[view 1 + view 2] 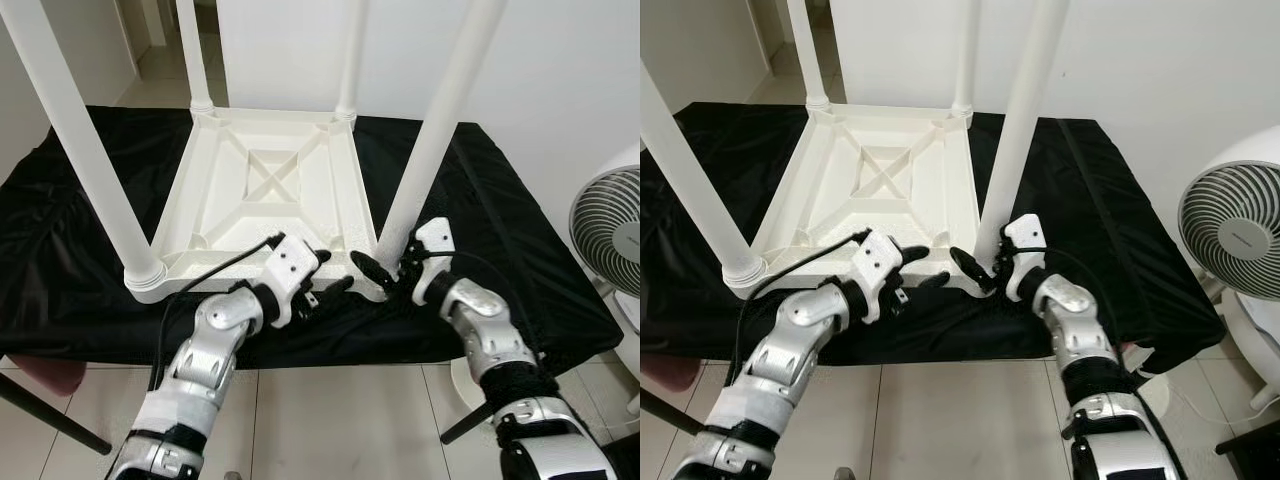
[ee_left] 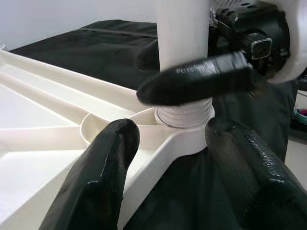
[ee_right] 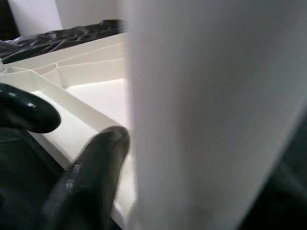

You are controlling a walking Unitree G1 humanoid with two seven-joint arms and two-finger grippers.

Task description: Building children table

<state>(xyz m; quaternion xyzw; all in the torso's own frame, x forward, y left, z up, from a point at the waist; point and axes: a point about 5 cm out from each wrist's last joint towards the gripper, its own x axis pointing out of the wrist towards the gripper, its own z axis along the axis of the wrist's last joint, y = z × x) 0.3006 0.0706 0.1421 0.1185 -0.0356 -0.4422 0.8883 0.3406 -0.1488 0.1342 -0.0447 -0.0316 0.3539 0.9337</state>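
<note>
A white children's table (image 1: 265, 180) lies upside down on a black cloth (image 1: 60, 260), with its legs pointing up. My right gripper (image 1: 388, 265) is open around the near right leg (image 1: 440, 120), just above its ribbed base (image 2: 184, 115). One finger (image 2: 196, 79) crosses the leg's front and the other goes behind it. My left gripper (image 1: 328, 272) stands open at the same corner. One of its fingers (image 2: 100, 177) is over the table's underside, the other (image 2: 254, 177) over the cloth, and the rim runs between them.
The near left leg (image 1: 80, 150) and two far legs (image 1: 192, 50) stand upright. A white fan (image 1: 610, 230) stands to the right of the cloth-covered surface. A pink seat (image 1: 50, 372) and a dark rod (image 1: 50, 415) sit low on the left. A white wall rises behind.
</note>
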